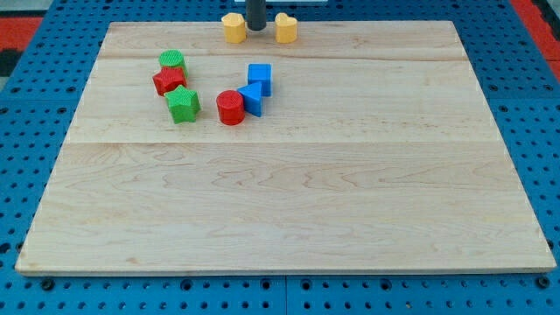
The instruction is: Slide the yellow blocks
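Note:
Two yellow blocks sit at the view's top edge of the wooden board: a yellow block (233, 28) on the left, roughly hexagonal, and a yellow heart-shaped block (286, 28) on the right. My tip (255, 29) stands between them, close to both; whether it touches either I cannot tell. The rod runs up out of the view's top.
A green round block (172, 61), a red star block (168, 80) and a green star block (183, 104) cluster at upper left. A red cylinder (230, 107), a blue cube (259, 77) and a blue wedge-like block (251, 98) sit just right of them. The board (289, 201) lies on a blue pegboard.

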You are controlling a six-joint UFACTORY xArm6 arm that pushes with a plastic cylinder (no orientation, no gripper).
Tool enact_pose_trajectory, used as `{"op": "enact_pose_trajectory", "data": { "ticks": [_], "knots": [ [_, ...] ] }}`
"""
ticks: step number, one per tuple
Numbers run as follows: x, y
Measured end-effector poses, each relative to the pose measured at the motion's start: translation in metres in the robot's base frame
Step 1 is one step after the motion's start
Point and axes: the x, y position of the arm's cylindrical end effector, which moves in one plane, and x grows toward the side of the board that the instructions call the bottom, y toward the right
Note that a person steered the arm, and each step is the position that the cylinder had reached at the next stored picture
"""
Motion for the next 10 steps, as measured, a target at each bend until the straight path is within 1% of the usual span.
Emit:
{"op": "enact_pose_trajectory", "data": {
  "ticks": [1, 2, 3, 4, 5, 7, 8, 10],
  "knots": [
    [-0.001, -0.008],
    [0.0, 0.0],
    [0.0, 0.05],
    [0.007, 0.046],
    [0.025, 0.001],
    [0.071, -0.06],
    [0.109, -0.03],
    [0.115, -0.013]
  ]
}}
